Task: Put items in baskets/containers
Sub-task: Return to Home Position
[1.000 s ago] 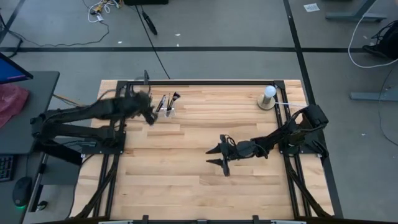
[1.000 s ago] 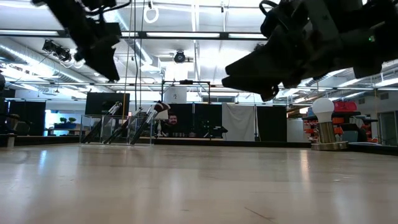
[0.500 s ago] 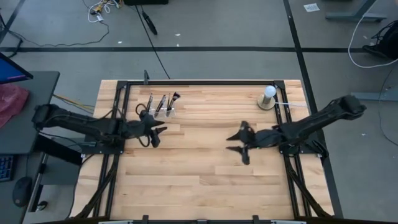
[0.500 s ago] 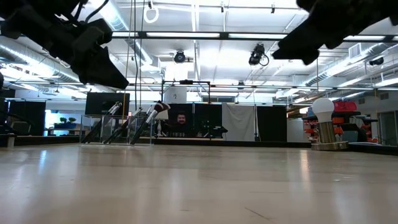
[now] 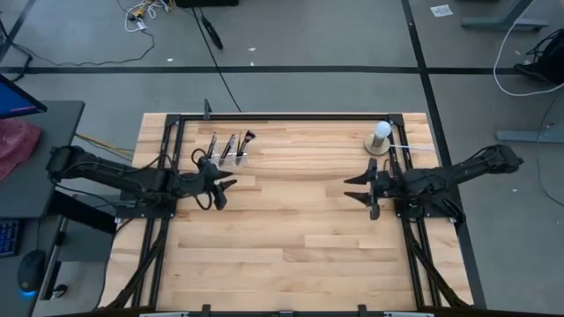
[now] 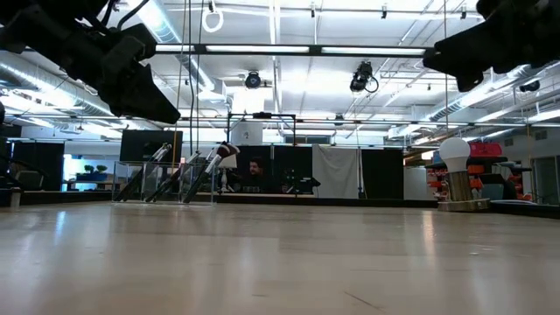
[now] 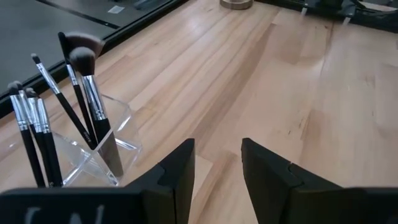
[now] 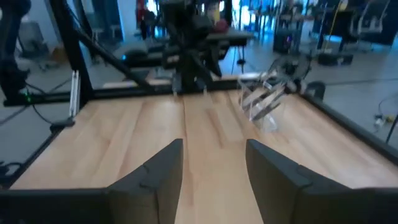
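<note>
Several thin dark-handled brushes (image 7: 74,112) stand slanted, tufts up, in a clear plastic holder (image 7: 93,163) at the table's far left (image 5: 231,150). The holder also shows in the low view (image 6: 175,179) and right wrist view (image 8: 264,102). My left gripper (image 5: 227,192) hovers just near of the holder, open, with nothing between its fingers (image 7: 217,155). My right gripper (image 5: 355,190) hangs over the table's right part, pointing toward the left, open and empty (image 8: 214,155).
A white bulb-shaped object on a round base (image 5: 380,138) stands at the far right corner. A black frame rail (image 5: 291,116) runs along the table's edges. Bare wood lies between the two grippers. Far behind the table a person (image 6: 255,168) shows in the room.
My left gripper has drawn back from the holder toward the near edge and sunk, tipping less steeply, then kept still. My right gripper has pulled back from the table's middle toward the right edge and risen. The brushes stay in the holder.
</note>
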